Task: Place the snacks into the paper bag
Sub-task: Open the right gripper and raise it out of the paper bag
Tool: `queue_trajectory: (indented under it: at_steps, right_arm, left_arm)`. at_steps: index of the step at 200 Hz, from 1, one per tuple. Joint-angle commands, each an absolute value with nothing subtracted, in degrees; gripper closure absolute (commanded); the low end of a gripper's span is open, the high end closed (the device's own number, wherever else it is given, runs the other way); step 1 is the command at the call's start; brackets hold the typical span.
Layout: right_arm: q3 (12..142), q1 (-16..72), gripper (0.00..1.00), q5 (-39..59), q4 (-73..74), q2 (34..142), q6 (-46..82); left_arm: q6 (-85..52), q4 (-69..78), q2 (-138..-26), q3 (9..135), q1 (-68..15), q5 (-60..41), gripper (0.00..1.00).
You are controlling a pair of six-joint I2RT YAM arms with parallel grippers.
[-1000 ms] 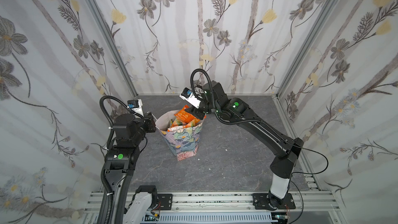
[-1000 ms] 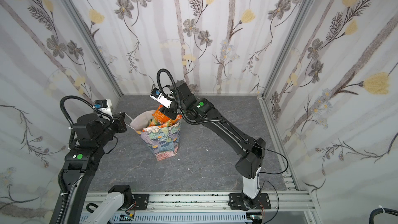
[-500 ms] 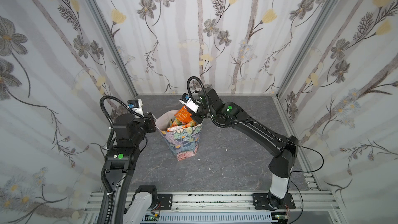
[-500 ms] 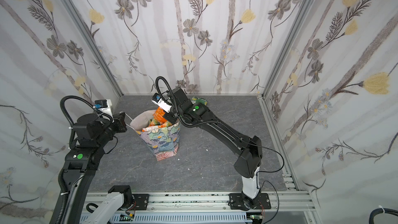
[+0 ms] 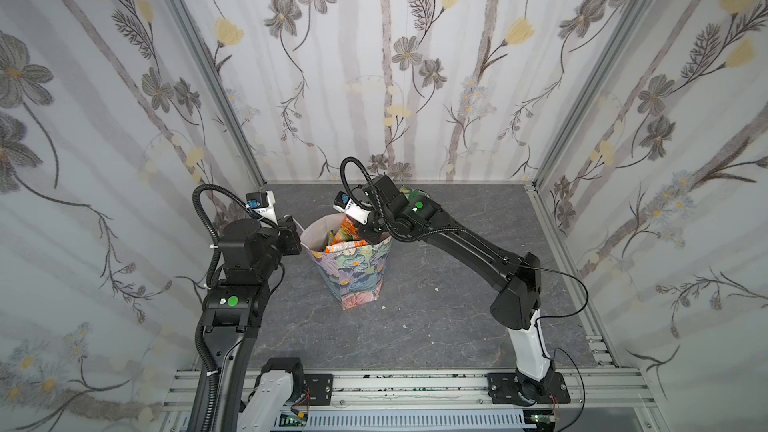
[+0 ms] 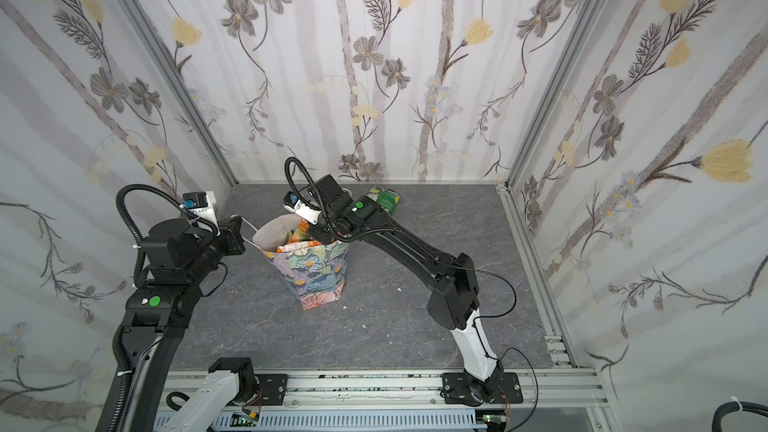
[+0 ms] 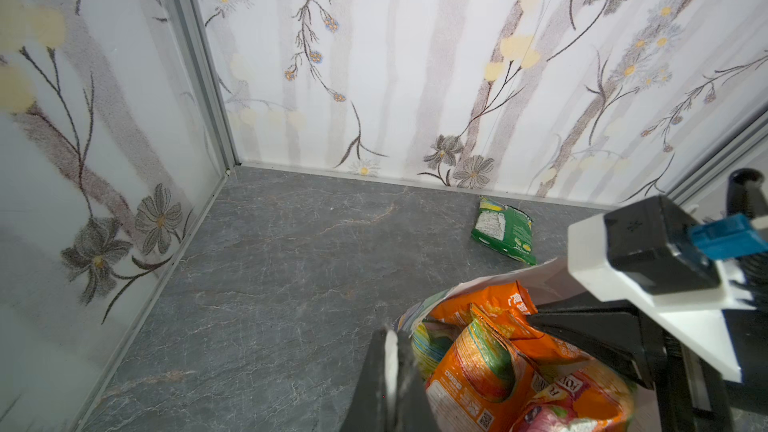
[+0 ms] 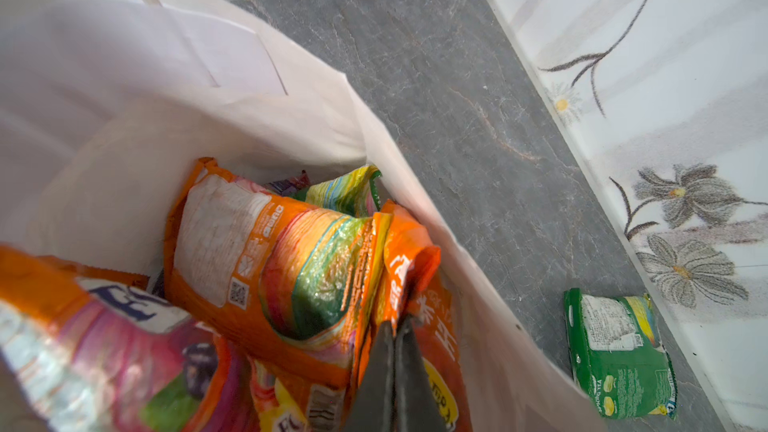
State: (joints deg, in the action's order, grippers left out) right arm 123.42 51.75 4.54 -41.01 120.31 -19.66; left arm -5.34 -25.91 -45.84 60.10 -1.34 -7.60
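Observation:
The floral paper bag (image 5: 357, 272) (image 6: 316, 272) stands upright mid-floor with its mouth open, and several orange snacks (image 5: 345, 234) (image 7: 478, 367) (image 8: 270, 251) fill it. My left gripper (image 5: 298, 228) (image 6: 243, 230) (image 7: 390, 347) is shut on the bag's white left handle. My right gripper (image 8: 397, 324) (image 6: 316, 234) reaches down into the bag's mouth. It is shut, with its tips against a folded orange packet; whether it pinches that packet does not show. One green snack packet (image 6: 384, 198) (image 7: 505, 234) (image 8: 619, 351) lies flat on the floor behind the bag, near the back wall.
The grey stone-look floor (image 5: 436, 326) is boxed in by flowered walls on three sides, with an aluminium rail (image 5: 374, 384) along the front. Small white crumbs (image 5: 436, 289) lie to the right of the bag.
My right gripper has dropped from above the bag's mouth into the bag among the packets and has shut. The left arm and the bag have stayed put.

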Motion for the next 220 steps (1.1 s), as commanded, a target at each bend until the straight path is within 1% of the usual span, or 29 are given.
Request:
queue_trajectory:
  at_steps: [1,44,56,68,86,93,106,113,132,146,163,187,220]
  right_arm:
    - [124.3,51.8,1.0,3.0,-47.0,121.7,-20.6]
    - [131.0,51.9,0.99,2.2,-50.0,123.8,-20.9]
    - [132.4,52.1,0.9,2.8,-48.8,123.2,-20.7]
    - [132.6,52.4,0.89,3.5,-46.4,121.6,-20.4]
    - [132.6,52.6,0.83,4.4,-42.8,118.9,-19.4]
    - [132.6,52.6,0.77,4.9,-41.6,117.8,-18.8]
    - [132.6,52.7,0.7,5.9,-40.2,116.1,-18.3]
    - [132.6,52.7,0.61,6.0,-39.8,115.5,-18.2]
    - [132.6,52.7,0.58,3.9,-40.0,114.5,-18.9]
    - [132.6,52.6,0.52,2.4,-40.7,114.1,-19.2]
    - [132.2,52.0,0.52,0.3,-41.0,113.0,-17.9]
    - [130.3,49.8,0.52,0.0,-39.1,110.0,-14.9]
    - [116.6,46.5,0.52,-0.8,-27.5,100.9,-10.8]
  left_arm:
    - [-4.9,-21.5,-45.8,60.3,-1.3,-7.2,1.0]
    - [-4.8,-21.8,-45.6,60.6,-1.3,-6.9,1.0]
    - [-4.8,-21.8,-45.6,60.6,-1.3,-6.7,1.0]
    - [-4.8,-21.8,-45.6,60.6,-1.3,-6.4,1.0]
    - [-4.9,-21.8,-45.6,60.6,-1.2,-6.1,1.0]
    - [-4.8,-21.8,-45.7,60.5,-1.2,-5.9,1.0]
    - [-4.8,-21.8,-45.8,60.6,-1.3,-5.8,1.0]
    - [-4.8,-21.8,-45.8,60.6,-1.2,-5.9,1.0]
    - [-4.9,-21.9,-46.0,60.9,-1.2,-6.1,1.0]
    - [-4.9,-22.0,-46.0,61.0,-1.2,-6.1,1.0]
    - [-4.8,-22.0,-45.9,61.0,-1.3,-5.7,1.0]
    - [-5.0,-22.0,-46.2,60.9,-1.2,-5.8,1.0]
    - [-4.9,-22.1,-46.2,61.1,-1.3,-5.5,1.0]
